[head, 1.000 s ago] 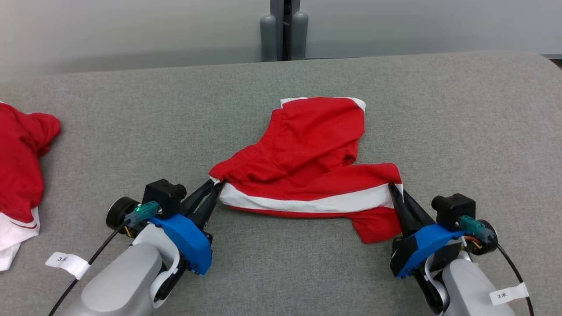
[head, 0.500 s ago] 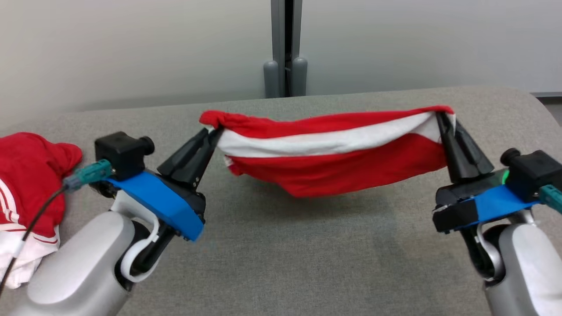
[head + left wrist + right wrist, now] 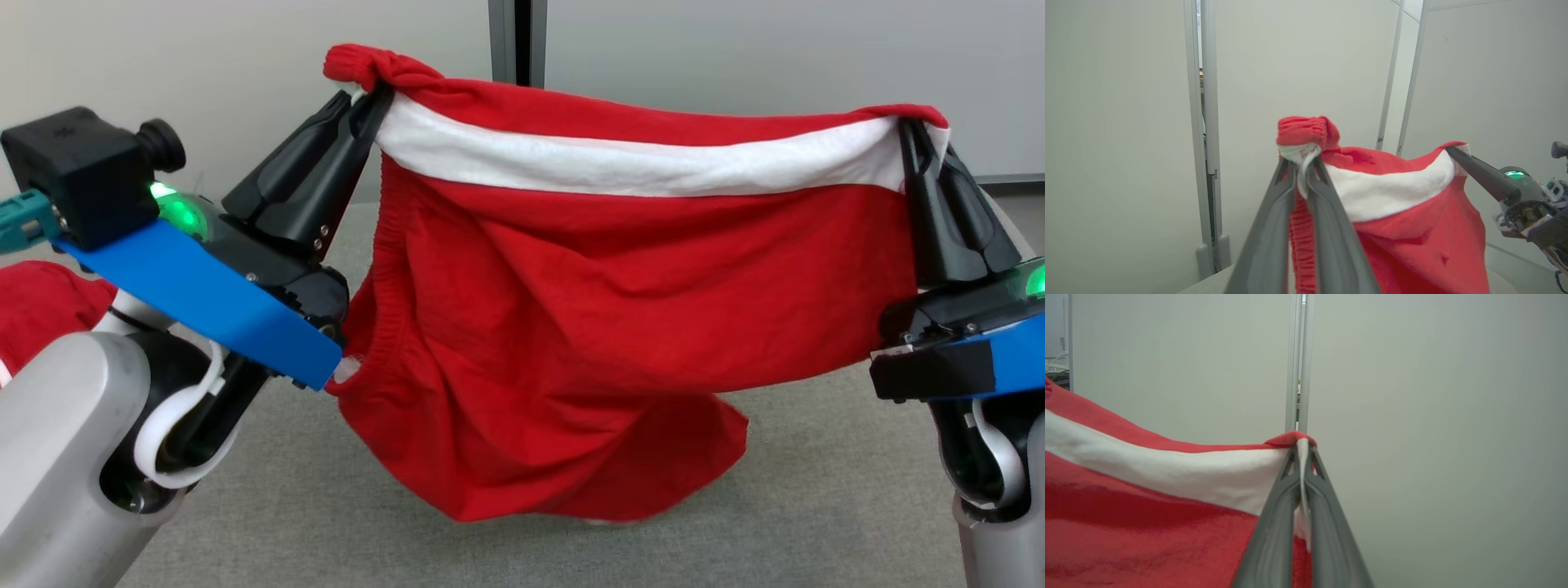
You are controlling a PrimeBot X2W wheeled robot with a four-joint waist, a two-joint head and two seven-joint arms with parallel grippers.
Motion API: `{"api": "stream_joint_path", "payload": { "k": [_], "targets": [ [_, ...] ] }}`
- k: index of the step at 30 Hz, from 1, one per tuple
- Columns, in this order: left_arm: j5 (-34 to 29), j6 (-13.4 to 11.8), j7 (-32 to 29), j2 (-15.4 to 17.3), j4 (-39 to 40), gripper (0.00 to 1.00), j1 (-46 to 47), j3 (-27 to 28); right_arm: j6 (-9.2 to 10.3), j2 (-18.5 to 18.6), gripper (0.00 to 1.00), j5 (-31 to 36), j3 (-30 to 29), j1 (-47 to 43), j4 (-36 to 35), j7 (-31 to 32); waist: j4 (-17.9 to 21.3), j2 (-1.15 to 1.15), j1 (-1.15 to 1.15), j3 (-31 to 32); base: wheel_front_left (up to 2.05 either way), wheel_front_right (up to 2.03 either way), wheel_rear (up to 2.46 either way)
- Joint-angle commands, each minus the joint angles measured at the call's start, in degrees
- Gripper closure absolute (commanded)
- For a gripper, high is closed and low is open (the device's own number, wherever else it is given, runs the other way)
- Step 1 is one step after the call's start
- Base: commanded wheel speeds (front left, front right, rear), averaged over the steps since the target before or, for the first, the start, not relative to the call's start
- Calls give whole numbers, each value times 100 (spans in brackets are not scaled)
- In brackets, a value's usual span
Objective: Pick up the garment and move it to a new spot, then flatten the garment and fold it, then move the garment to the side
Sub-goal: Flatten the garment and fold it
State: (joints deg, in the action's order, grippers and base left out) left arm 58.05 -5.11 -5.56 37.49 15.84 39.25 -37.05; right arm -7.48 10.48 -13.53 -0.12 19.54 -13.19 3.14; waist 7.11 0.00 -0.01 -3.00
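While the grey padded table lies nearest us along the bottom of the head view, we see the lower hem of the red garment hanging close over it; whether the hem touches the surface we cannot tell. At the near left, partly hidden by our left arm, a second red cloth lies on the table. Higher up, the garment is spread in the air between our two arms, with its white band running along the top edge. Our left gripper has its fingers clamped on the upper left corner, where a bunched bit of elastic waistband pokes out above the tips. Our right gripper is clamped on the upper right corner, a thin edge of white fabric squeezed between its fingers. Farther off we see pale wall panels, and a grey post stands between them, just behind the garment's top edge.
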Motion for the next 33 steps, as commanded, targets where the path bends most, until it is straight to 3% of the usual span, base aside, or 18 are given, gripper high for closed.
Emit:
{"api": "stream_joint_path", "payload": {
  "k": [1,9,17,21,33],
  "targets": [
    [-24,-59,-75,-23,-63,100,140,20,-2,-12,100,-88,28,120,118,58,-32,0,1,-176,0,0,0],
    [-253,7,-385,-335,-917,100,1268,12,-2,47,100,-141,232,1588,1254,-176,71,0,1,-1024,0,0,0],
    [-349,118,120,-994,-1902,100,2315,300,-2,-205,100,186,-68,3126,2055,-819,167,0,1,-1623,0,0,0],
    [-350,226,174,-1080,-2153,100,2054,129,-3,-309,100,316,42,3058,2352,-1017,189,0,1,-1828,0,0,0],
    [-272,530,1002,-1234,-2816,100,67,-462,-2,-691,100,233,418,1508,4023,-1805,262,0,1,-2066,0,0,0]
  ]
}}
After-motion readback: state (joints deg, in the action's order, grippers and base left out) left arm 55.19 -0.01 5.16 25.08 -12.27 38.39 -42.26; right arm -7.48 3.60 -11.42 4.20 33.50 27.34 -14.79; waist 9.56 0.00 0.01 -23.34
